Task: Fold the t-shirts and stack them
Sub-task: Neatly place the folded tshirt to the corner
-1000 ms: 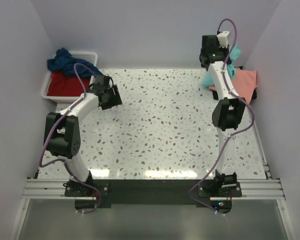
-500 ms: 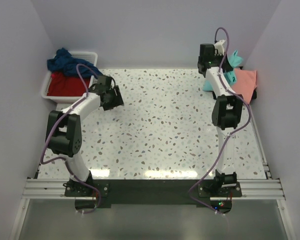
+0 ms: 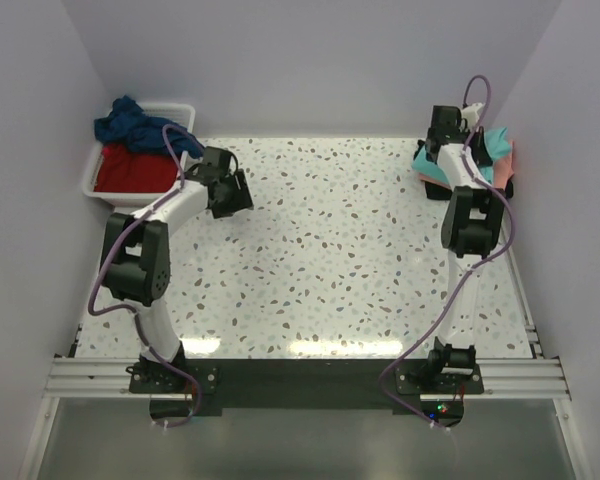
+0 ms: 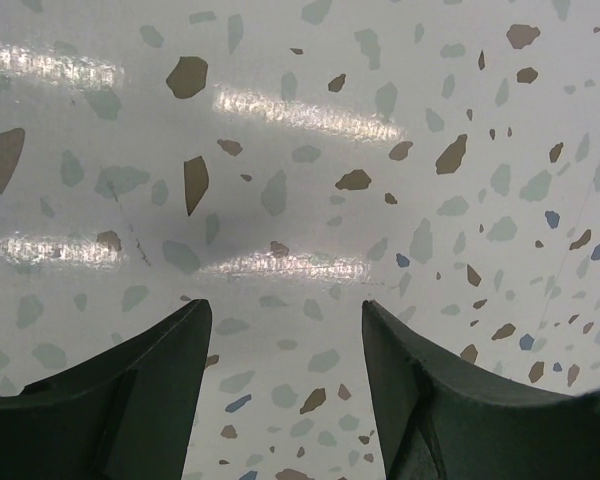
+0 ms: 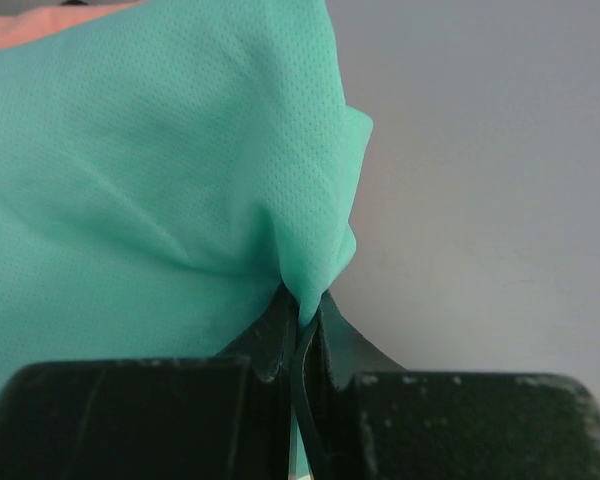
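My right gripper (image 3: 450, 128) is at the back right corner, shut on a fold of the turquoise-teal t-shirt (image 3: 496, 141). In the right wrist view the teal cloth (image 5: 160, 150) is pinched between the closed fingers of the right gripper (image 5: 302, 320). The teal shirt lies over the salmon-pink t-shirt (image 3: 508, 168), whose corner also shows in the right wrist view (image 5: 40, 15). My left gripper (image 3: 236, 195) is open and empty over bare table (image 4: 280, 200). The red t-shirt (image 3: 130, 170) and navy blue t-shirt (image 3: 130, 122) are in the tub. The black t-shirt shows under the salmon-pink one.
The white plastic tub (image 3: 90, 186) stands at the back left by the left wall. Walls close in the table at the back and both sides. The speckled table (image 3: 340, 250) stretches between the arms.
My right gripper has moved right and down to the corner pile, carrying the teal shirt, which now lies lower over the salmon-pink one. My left gripper has shifted slightly right.
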### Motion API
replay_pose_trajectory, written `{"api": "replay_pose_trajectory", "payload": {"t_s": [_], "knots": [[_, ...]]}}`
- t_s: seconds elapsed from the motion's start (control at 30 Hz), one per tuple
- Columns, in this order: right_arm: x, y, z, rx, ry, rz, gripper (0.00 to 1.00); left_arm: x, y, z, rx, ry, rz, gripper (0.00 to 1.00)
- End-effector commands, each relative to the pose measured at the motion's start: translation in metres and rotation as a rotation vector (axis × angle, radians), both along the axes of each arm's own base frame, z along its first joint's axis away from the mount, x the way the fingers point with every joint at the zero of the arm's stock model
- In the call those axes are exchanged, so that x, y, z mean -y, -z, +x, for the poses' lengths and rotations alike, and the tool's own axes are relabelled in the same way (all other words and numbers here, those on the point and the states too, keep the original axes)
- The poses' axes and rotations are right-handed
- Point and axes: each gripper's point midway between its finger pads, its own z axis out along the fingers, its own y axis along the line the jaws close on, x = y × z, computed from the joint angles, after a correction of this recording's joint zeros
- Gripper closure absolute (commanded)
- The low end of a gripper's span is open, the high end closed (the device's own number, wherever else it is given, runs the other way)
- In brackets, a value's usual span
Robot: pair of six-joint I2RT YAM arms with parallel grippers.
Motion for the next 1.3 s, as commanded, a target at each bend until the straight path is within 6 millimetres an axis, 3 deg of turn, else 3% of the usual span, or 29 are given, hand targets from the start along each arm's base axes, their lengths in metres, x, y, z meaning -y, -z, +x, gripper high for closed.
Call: {"api": "replay_pose_trajectory", "payload": {"t_s": [0.0, 0.1, 0.13, 0.17, 0.2, 0.33, 0.47, 0.77, 1.0, 1.03, 1.2, 1.23, 1.27], "knots": [[-0.006, -0.049, 0.010, 0.169, 0.014, -0.040, 1.00, 0.010, -0.015, 0.012, 0.033, -0.010, -0.012, 0.34], [-0.004, -0.048, 0.012, 0.140, 0.029, -0.058, 1.00, 0.013, -0.015, 0.010, 0.032, -0.007, -0.016, 0.34], [-0.004, -0.047, 0.011, 0.139, 0.033, -0.057, 0.96, 0.012, -0.016, 0.011, 0.034, -0.008, -0.016, 0.34], [-0.004, -0.046, 0.011, 0.138, 0.035, -0.057, 0.90, 0.013, -0.015, 0.010, 0.032, -0.009, -0.016, 0.34], [-0.003, -0.048, 0.010, 0.140, 0.037, -0.059, 0.69, 0.013, -0.015, 0.010, 0.032, -0.009, -0.018, 0.34], [-0.002, -0.048, 0.010, 0.126, 0.038, -0.067, 0.47, 0.014, -0.015, 0.010, 0.033, -0.010, -0.020, 0.34], [-0.001, -0.056, 0.010, 0.142, 0.048, -0.081, 0.39, 0.014, -0.017, 0.011, 0.037, -0.009, -0.021, 0.34], [-0.014, -0.070, 0.011, 0.181, -0.013, -0.026, 0.38, 0.013, -0.019, 0.007, 0.042, -0.002, -0.016, 0.34], [-0.078, -0.079, 0.015, 0.223, -0.170, 0.090, 0.38, 0.017, -0.026, 0.008, 0.071, 0.012, -0.024, 0.34], [-0.087, -0.073, 0.013, 0.196, -0.197, 0.111, 0.38, 0.017, -0.026, 0.007, 0.073, 0.017, -0.019, 0.34], [-0.147, -0.077, 0.003, 0.209, -0.338, 0.231, 0.39, 0.019, -0.036, 0.007, 0.116, 0.045, -0.017, 0.33], [-0.156, -0.081, -0.007, 0.204, -0.364, 0.262, 0.39, 0.018, -0.035, 0.006, 0.118, 0.052, -0.010, 0.33], [-0.177, -0.077, -0.006, 0.199, -0.428, 0.320, 0.39, 0.019, -0.037, 0.008, 0.132, 0.058, -0.010, 0.33]]}}
